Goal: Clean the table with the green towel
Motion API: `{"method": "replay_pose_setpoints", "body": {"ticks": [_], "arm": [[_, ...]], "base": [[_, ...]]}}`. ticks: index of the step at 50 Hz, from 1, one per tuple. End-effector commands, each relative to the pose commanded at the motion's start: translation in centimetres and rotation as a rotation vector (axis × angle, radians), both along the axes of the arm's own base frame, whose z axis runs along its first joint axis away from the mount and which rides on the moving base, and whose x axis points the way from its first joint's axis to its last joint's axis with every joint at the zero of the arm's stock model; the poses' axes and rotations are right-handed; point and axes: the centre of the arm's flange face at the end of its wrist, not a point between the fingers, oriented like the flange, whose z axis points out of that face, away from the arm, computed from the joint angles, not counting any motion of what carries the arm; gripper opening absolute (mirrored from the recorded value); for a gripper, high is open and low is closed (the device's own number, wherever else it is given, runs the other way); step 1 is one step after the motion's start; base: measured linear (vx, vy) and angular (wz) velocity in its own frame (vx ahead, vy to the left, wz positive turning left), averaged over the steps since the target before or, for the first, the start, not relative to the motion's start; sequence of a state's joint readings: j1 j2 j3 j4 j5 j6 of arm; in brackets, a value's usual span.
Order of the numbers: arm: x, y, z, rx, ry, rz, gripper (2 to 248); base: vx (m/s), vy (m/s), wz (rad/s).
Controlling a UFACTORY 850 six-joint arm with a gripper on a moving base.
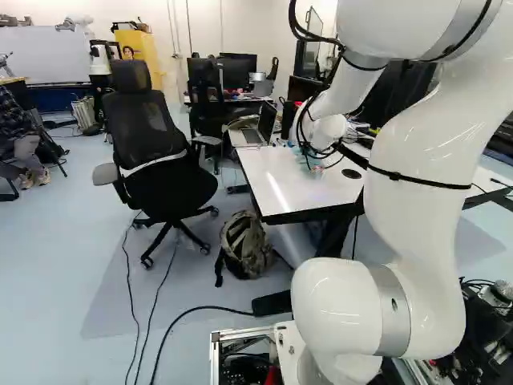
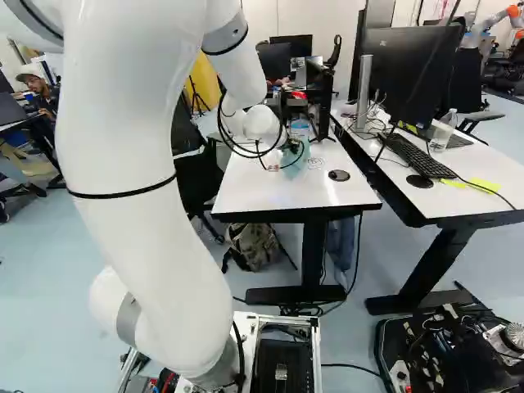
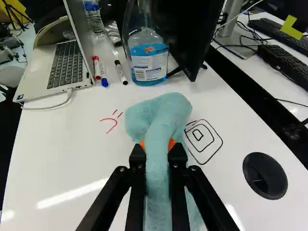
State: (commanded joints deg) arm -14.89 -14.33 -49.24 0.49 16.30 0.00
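In the right base view my gripper (image 2: 286, 157) is low over the white table (image 2: 246, 192), partly hidden by the wrist and cables. In the wrist view my gripper (image 3: 158, 148) is shut on the green towel (image 3: 166, 118), orange pads pressing it from two sides. The towel's bunched front lies on the tabletop ahead of the fingers, and its rest runs back between them. Red marker strokes (image 3: 112, 124) show on the table to one side of the towel; nested black outlines (image 3: 210, 144) are on the other side, touching or partly under its edge.
A spray bottle with blue liquid (image 3: 148, 60) stands beyond the towel, near a monitor (image 3: 178, 29). Markers (image 3: 120, 72) and an open laptop (image 3: 65, 65) lie beside it. A round cable hole (image 3: 264, 175) is in the tabletop. An office chair (image 1: 152, 152) and backpack (image 1: 244, 245) stand near the table.
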Motion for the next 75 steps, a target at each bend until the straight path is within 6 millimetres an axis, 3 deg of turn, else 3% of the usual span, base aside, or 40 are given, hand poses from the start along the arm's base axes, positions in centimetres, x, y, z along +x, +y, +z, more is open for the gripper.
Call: {"method": "replay_pose_setpoints", "body": {"ticks": [35,75], "arm": [[-0.3,-1.6,-0.4,0.016,0.057,-0.03,53],[-0.5,-1.6,-0.7,0.027,0.094,-0.031,53]], "base": [[0.0,0.0,0.0],[0.0,0.0,0.0]]}}
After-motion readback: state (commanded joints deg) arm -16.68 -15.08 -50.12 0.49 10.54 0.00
